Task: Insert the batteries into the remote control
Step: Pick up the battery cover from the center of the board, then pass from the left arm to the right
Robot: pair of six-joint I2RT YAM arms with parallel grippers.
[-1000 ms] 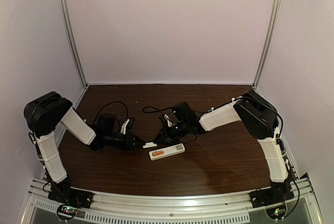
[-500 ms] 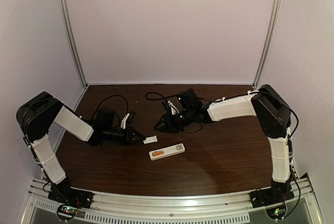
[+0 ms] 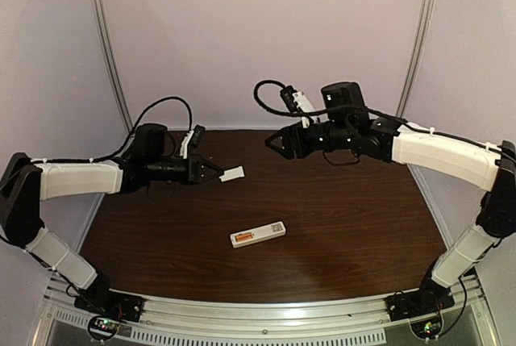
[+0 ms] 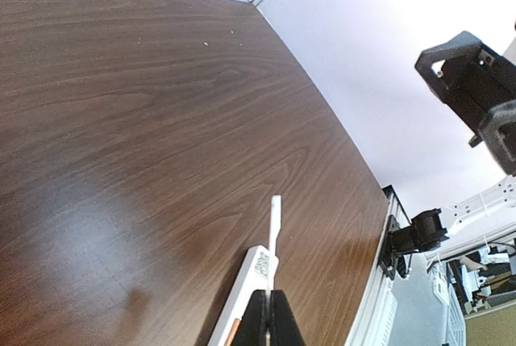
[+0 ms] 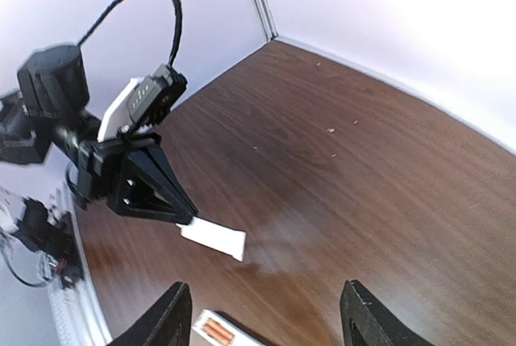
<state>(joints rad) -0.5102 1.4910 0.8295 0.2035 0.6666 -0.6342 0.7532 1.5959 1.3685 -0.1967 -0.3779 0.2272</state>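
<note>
Remote control lies clear of fingers; L gripper pinches cover; R gripper wide.

The left gripper pinched a small white cover plate above the brown table, facing the raised right gripper, while the remote control lay flat, orange batteries showing.

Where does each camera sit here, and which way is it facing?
Top external: high behind the bases, looking down on the table; left arm and right arm show.
Left wrist: on the left arm, looking rightward across the table; left gripper shut on the cover plate.
Right wrist: faces the left arm; the open right gripper shows its fingers below.
Shared: both wrist views catch the remote control.
</note>
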